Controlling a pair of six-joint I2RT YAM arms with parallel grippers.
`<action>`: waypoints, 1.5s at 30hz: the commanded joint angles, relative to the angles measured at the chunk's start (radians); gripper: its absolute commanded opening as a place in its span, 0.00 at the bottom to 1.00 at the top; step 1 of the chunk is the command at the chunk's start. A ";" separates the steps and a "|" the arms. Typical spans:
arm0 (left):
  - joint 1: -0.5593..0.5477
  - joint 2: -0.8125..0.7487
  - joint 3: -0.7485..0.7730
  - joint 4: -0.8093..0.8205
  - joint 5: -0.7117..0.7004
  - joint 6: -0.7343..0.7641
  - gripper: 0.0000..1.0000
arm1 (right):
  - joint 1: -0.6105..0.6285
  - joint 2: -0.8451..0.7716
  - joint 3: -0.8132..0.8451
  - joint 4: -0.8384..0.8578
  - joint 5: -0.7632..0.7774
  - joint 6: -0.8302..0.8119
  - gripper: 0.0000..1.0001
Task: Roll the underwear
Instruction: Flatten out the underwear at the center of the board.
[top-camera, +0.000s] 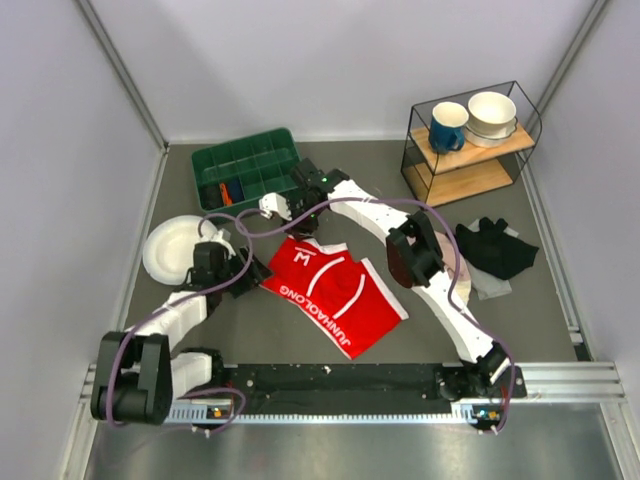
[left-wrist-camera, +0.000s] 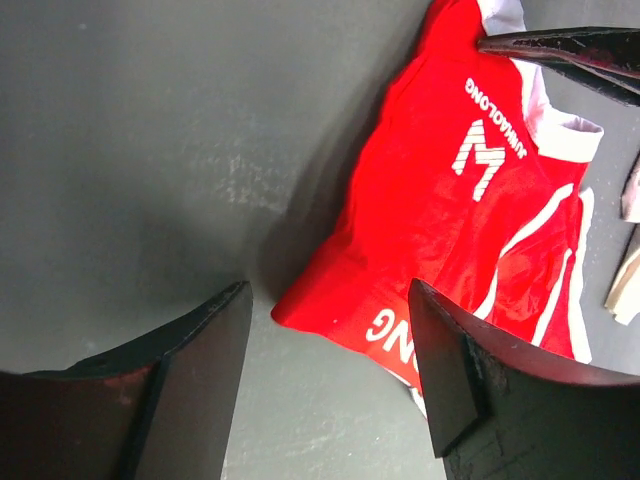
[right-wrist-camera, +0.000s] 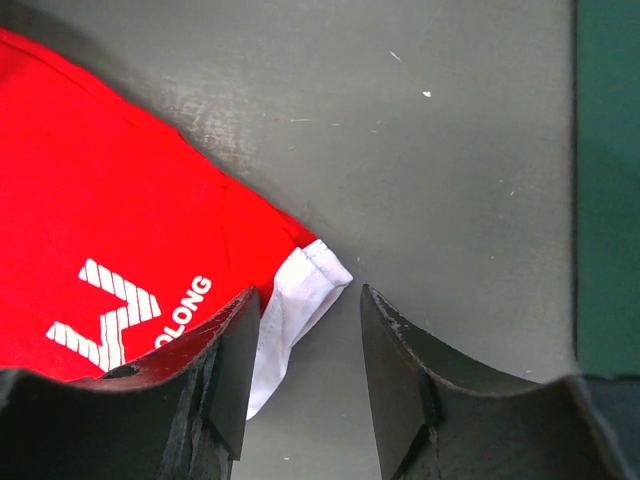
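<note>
Aluminium rail (top-camera: 400, 378) runs along the near edge and carries both arm bases. Just beyond it the underwear (top-camera: 335, 295) lies flat on the grey table (top-camera: 250, 335), about mid-table, between the two arms. Its long axis runs on a diagonal from far left to near right, and the white lettering follows the near-left edge. The white-trimmed end with the big white emblem points away, toward the tray.

The left gripper (left-wrist-camera: 328, 292) hangs over the garment's left corner, its fingers spread wide and gripping nothing. The red corner lies on the table below the gap. The right gripper (right-wrist-camera: 308, 292) sits at the far white-trimmed corner with jaws parted, and the white tip of the fabric lies between them. Whether the pads touch the fabric I cannot tell.

Left of the garment is a white plate (top-camera: 165, 250), partly behind the left arm. On the right a pink-and-beige cloth (top-camera: 462, 285) shows from under the right arm, with a black garment (top-camera: 495, 250) just beside it.

Farther back stands a green compartment tray (top-camera: 250, 160), with small orange and blue pieces (top-camera: 228, 192) in one near-side compartment. At the far right is a black wire shelf (top-camera: 470, 178) with wooden boards. Its upper board holds a blue mug (top-camera: 448, 127) and, next to it, stacked white bowls (top-camera: 492, 115).
</note>
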 joint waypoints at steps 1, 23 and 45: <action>0.005 0.086 0.030 0.048 0.061 0.031 0.67 | 0.013 0.015 0.015 0.021 -0.027 0.040 0.43; 0.003 0.027 0.200 -0.115 0.088 0.131 0.00 | -0.068 -0.145 0.012 0.059 -0.147 0.183 0.00; -0.161 0.073 0.438 -0.353 0.342 0.270 0.00 | -0.191 -0.734 -0.730 0.098 -0.371 0.145 0.00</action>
